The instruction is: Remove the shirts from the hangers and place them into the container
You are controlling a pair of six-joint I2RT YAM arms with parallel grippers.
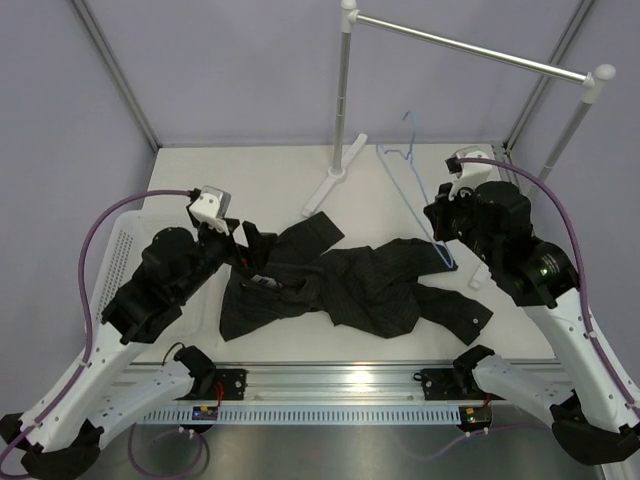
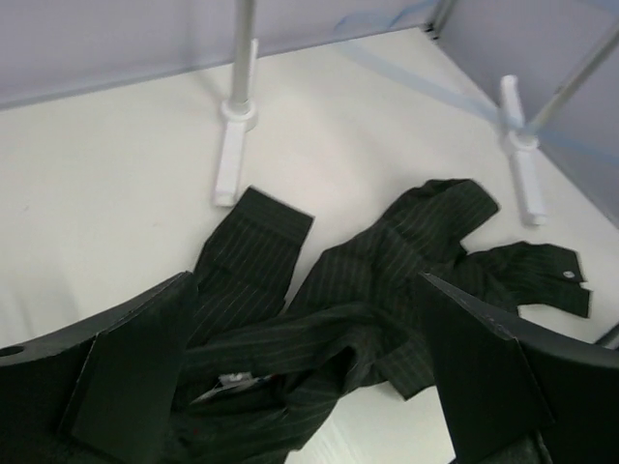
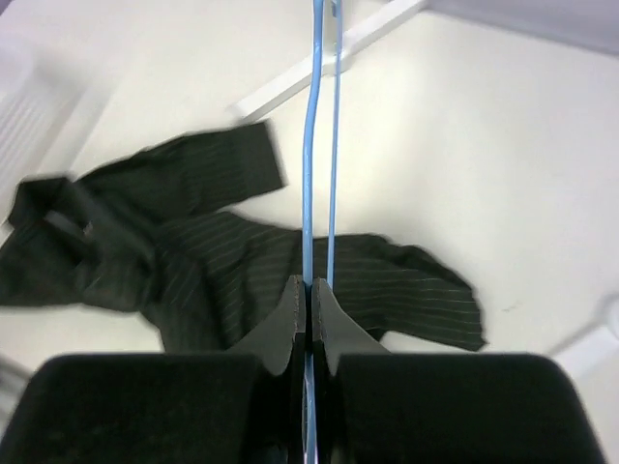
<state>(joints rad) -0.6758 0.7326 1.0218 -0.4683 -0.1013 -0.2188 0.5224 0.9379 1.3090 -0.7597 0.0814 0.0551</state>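
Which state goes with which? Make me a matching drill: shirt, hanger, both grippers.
Things:
1. black shirt
2. light-blue hanger
3. left gripper
4. right gripper

States:
A. shut on a thin wire
B. lying crumpled on the table
C. open wide above the cloth
D. pinched between two fingers

Pairs: 1-B, 2-D, 3-C, 4-A

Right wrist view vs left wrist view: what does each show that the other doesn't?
Only right wrist: the right gripper shut on the thin light-blue wire hanger, with the wire running straight up from its fingertips.
Only left wrist: the left gripper wide open and empty above the cloth, the silver metal rail's upright pole, and a small white button on a cuff.
Both: the black pinstriped long-sleeved shirt crumpled on the white table, and the rail's white foot.
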